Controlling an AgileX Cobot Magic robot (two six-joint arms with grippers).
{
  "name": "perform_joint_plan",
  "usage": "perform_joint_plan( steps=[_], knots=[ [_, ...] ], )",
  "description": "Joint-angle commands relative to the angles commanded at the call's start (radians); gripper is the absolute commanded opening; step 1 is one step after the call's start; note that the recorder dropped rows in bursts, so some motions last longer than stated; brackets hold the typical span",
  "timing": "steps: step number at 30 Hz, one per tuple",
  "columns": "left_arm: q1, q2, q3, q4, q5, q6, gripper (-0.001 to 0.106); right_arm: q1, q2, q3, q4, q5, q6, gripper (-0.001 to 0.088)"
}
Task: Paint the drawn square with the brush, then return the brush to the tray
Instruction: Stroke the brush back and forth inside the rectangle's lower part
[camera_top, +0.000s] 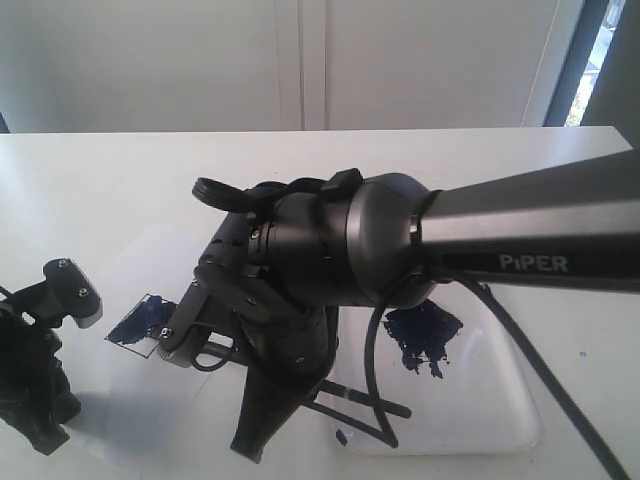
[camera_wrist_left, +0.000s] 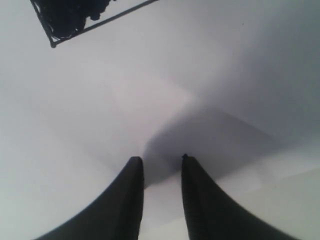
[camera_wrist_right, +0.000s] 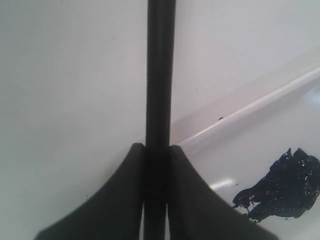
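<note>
The right gripper (camera_wrist_right: 156, 146) is closed on the brush (camera_wrist_right: 161, 75). Both fingers press against the black handle, with no gap visible. The handle leaves the right wrist view before the ferrule or bristles appear, so the paint load on the tip cannot be told. In the exterior view the right arm fills the middle foreground, and its gripper points down between the square and the tray.

The left gripper (camera_wrist_left: 160, 159) sits at the near left. Its fingers stand a narrow gap apart and hold nothing.

The tray (camera_top: 525, 425) lies at the near right of the white table (camera_top: 100, 180). Its raised rim passes just beside the right gripper's fingers, which sit on its outer, left side. The paint blot (camera_top: 422, 335) lies in the far part of the tray.

The drawn square (camera_top: 140, 322) lies to the left, well apart from the tray. The visible part of its inside is smeared dark blue. The arm hides its right edge.

Step in hand, as judged: painting looks largely done, but the brush is still at the square, painting it.

Next move:
1. Keep painting the square with the brush, then carry it rightward over the rim, high enough to clear it.
2. Lower the brush until it rests on the tray floor.
3. Only then part the fingers.
4. Keep the bristles off the bare table throughout.
</note>
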Motion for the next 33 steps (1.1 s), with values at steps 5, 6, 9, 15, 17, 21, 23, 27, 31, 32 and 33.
perform_joint_plan(
  steps=[5, 6, 9, 15, 17, 21, 23, 27, 31, 32, 33],
  knots=[
    [0.000, 0.000, 0.000, 0.000, 0.000, 0.000, 0.033, 0.000, 0.000, 0.000, 0.053, 0.012, -0.056, 0.0000],
    [0.000, 0.000, 0.000, 0.000, 0.000, 0.000, 0.033, 0.000, 0.000, 0.000, 0.069, 0.014, -0.080, 0.0000],
    [0.000, 0.000, 0.000, 0.000, 0.002, 0.000, 0.033, 0.000, 0.000, 0.000, 0.071, 0.014, -0.076, 0.0000],
    [0.000, 0.000, 0.000, 0.000, 0.004, 0.000, 0.033, 0.000, 0.000, 0.000, -0.017, 0.024, 0.008, 0.0000],
    [0.000, 0.000, 0.000, 0.000, 0.004, 0.000, 0.033, 0.000, 0.000, 0.000, -0.043, 0.024, 0.036, 0.0000],
    [0.000, 0.000, 0.000, 0.000, 0.004, 0.000, 0.033, 0.000, 0.000, 0.000, -0.083, 0.024, 0.066, 0.0000],
    [0.000, 0.000, 0.000, 0.000, 0.004, 0.000, 0.033, 0.000, 0.000, 0.000, -0.076, 0.031, 0.066, 0.0000],
    [0.000, 0.000, 0.000, 0.000, 0.004, 0.000, 0.033, 0.000, 0.000, 0.000, -0.051, 0.050, 0.020, 0.0000],
    [0.000, 0.000, 0.000, 0.000, 0.004, 0.000, 0.033, 0.000, 0.000, 0.000, -0.001, 0.059, -0.023, 0.0000],
    [0.000, 0.000, 0.000, 0.000, 0.004, 0.000, 0.033, 0.000, 0.000, 0.000, 0.011, 0.057, -0.036, 0.0000],
    [0.000, 0.000, 0.000, 0.000, 0.004, 0.000, 0.033, 0.000, 0.000, 0.000, 0.017, 0.055, -0.045, 0.0000]
  ],
)
